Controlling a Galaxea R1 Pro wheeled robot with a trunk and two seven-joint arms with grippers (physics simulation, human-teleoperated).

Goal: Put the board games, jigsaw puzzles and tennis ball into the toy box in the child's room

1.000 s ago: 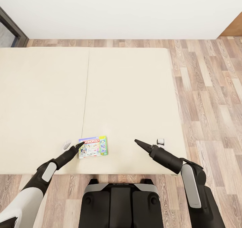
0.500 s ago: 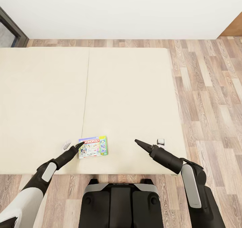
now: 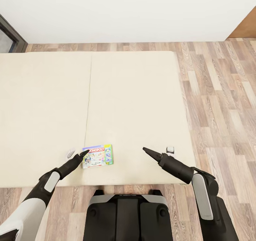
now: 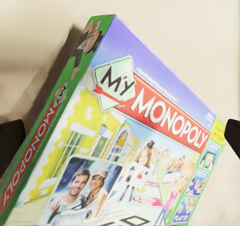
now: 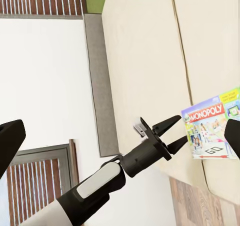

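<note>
One board game (image 3: 97,156) is seen lying flat on the bed (image 3: 135,102), near its front edge, just right of the cover's seam. Lid faces up (My Monopoly print, green sides, red banner); box closed.

The left gripper (image 5: 172,132) hangs with fingers spread at the board game's (image 5: 212,131) edge. The game lies flat near the edge of the bed (image 5: 145,61).
</note>
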